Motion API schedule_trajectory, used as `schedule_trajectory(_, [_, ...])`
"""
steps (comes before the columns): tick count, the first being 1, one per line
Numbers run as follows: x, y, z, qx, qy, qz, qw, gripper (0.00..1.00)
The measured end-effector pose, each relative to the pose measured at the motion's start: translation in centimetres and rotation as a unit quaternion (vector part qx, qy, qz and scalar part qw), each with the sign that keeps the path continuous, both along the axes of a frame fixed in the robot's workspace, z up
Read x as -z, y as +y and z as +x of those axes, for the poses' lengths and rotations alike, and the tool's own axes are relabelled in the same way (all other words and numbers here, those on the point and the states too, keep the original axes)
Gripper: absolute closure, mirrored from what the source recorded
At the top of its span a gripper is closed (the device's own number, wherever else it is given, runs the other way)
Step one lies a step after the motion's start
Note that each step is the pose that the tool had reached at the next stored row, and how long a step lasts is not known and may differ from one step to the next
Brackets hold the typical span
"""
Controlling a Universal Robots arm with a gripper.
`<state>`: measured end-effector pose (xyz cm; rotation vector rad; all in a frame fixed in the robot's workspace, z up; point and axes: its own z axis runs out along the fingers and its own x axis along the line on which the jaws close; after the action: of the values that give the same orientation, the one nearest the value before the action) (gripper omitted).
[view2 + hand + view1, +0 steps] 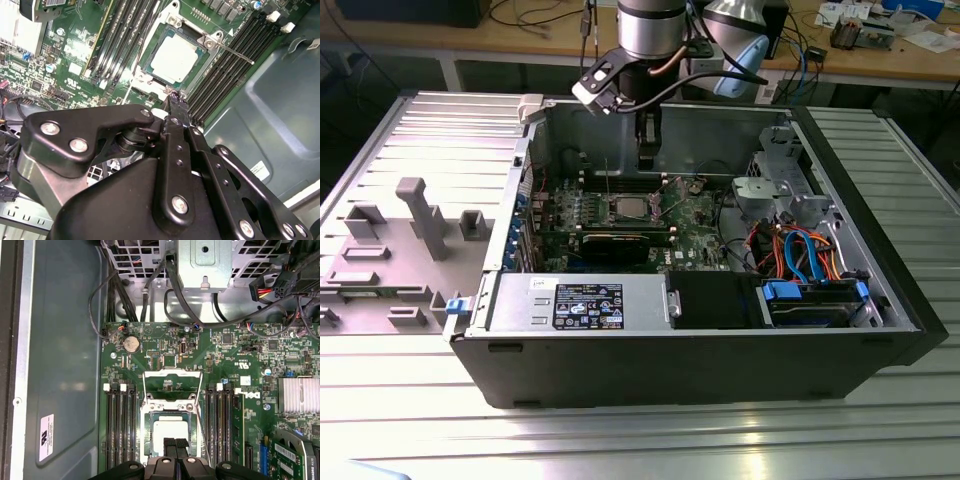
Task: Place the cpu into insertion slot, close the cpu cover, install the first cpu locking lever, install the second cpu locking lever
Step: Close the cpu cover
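The cpu (170,431) lies flat in the insertion slot (146,415), its silver top showing in both wrist views (175,59). The cpu cover (172,375) stands open at the slot's far edge, with green board visible through its window. A thin locking lever (235,52) sticks out along the socket's side. My gripper (175,445) is shut with nothing between its fingers. Its tips hover over the socket's near edge (175,102). In the exterior view the gripper (647,160) hangs just above the motherboard (695,215), slightly behind the cpu (631,207).
Black memory slots (120,425) flank the socket on both sides. A finned heat sink (298,395) and an expansion card (615,243) sit close by. Cables (800,250), a drive cage (770,190) and the power supply (575,303) crowd the case. A grey fixture tray (410,230) lies on the exterior view's left.
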<state>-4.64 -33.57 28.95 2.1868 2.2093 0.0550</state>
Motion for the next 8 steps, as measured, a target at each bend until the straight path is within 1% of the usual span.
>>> schedule_trajectory(8, [0.01, 0.0, 0.2, 0.0, 0.0, 0.0, 1.0, 0.89])
